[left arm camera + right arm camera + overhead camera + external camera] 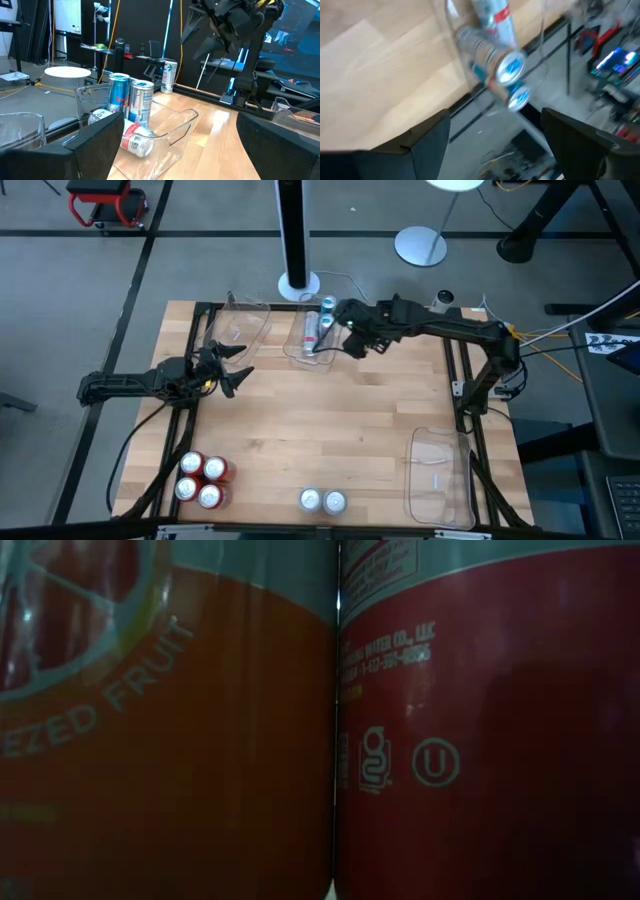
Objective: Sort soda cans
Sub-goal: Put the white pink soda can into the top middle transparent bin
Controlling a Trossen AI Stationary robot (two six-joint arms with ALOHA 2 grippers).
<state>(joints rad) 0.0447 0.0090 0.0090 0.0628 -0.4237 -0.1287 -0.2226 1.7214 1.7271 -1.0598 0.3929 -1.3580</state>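
Observation:
A clear bin (305, 350) at the table's far middle holds slim soda cans: two upright (141, 102) blue-and-silver ones and a red-and-white one on its side (137, 141). A white-and-teal can (169, 75) stands beyond it. My right gripper (340, 343) hangs above the bin's right side, tilted down and open, with nothing between its fingers (495, 115). My left gripper (243, 367) waits open over the table's left side. Four red cans (201, 480) stand at the near left. Two silver cans (322, 500) stand at the near middle.
An empty clear bin (245, 330) sits at the far left. Another clear bin (440, 475) lies at the near right. Red cans (450, 740) fill the low view. Bare wood spans the table's middle (330, 420).

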